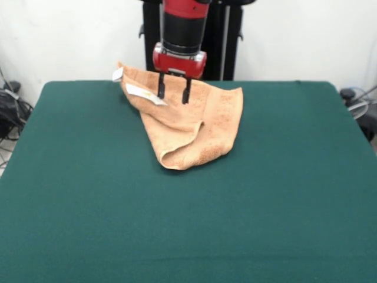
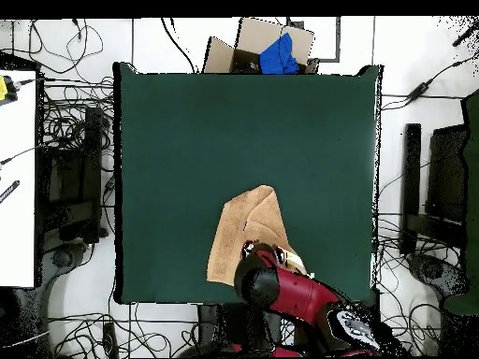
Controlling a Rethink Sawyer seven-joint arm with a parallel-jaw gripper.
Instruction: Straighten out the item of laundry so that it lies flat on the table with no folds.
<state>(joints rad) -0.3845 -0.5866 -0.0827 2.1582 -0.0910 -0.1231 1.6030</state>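
Towel (image 1: 188, 127) first: we see it lying crumpled on the far part of the table (image 1: 88, 206), close to the robot's side, folded over itself into a rough triangle. In the front view its broad edge runs along the far side, under the arm, and it narrows to a rolled, doubled tip pointing toward the camera. A small white label (image 1: 144, 94) lies on its upper left part, and another pale tab sticks out at the far left corner.

We find the gripper (image 1: 174, 88) poised over that broad far edge, its two dark fingers (image 1: 161, 86) pointing down and set a little apart, with nothing between them. Whether the tips touch the cloth or hang just above it we cannot say for certain, since the overhead view hides them under the arm's red body.

What matters to us is the lie of the cloth from the fingers: the bulk of the towel, and its long axis, stretches away from the gripper toward the table's open middle. In the overhead view the towel (image 2: 245, 234) likewise runs from the arm up and away from the base. We judge the folded layers must be drawn apart along or across that axis, and no fold is undone yet.
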